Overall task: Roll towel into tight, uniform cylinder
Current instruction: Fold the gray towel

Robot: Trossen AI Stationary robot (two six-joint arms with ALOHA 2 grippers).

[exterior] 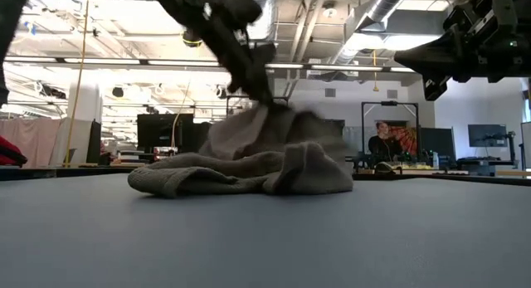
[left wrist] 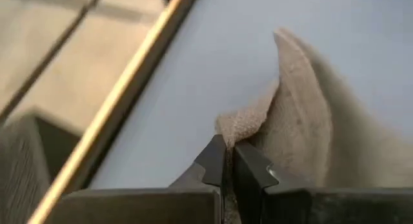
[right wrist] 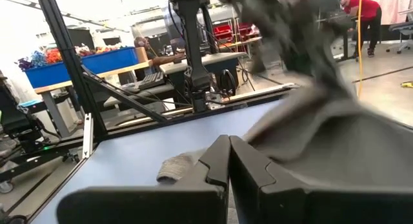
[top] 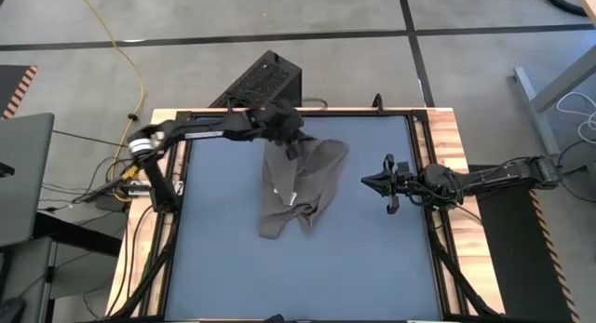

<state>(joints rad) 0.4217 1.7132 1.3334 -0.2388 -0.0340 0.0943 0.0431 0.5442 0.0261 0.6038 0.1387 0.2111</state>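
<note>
The taupe towel point(top: 298, 188) lies crumpled in the middle of the blue-grey table, its far part raised. A small white tag point(top: 292, 199) shows near its middle. My left gripper point(top: 294, 142) reaches in from the table's left and is shut on the towel's far part; it also shows in the low view point(exterior: 267, 99). My right gripper point(top: 367, 182) hovers shut and empty to the right of the towel, clear of the table; it sits high in the low view point(exterior: 431, 72). The towel's near part point(exterior: 241, 176) rests heaped on the table. My left gripper pinches a bunched fold at the towel's far edge point(left wrist: 237, 126) between its two fingers. The fingers slant down from above and from the table's far left. That part is lifted off the table; the cloth hangs slack below the fingers point(exterior: 249, 130), and the rest lies on the table.
The table has a raised black frame and wooden side rails point(top: 447, 137). A black box point(top: 265, 81) stands just beyond the far edge. Bare tabletop point(top: 233, 267) lies near and to both sides of the towel. A person in red point(right wrist: 361, 11) shows far off in the room.
</note>
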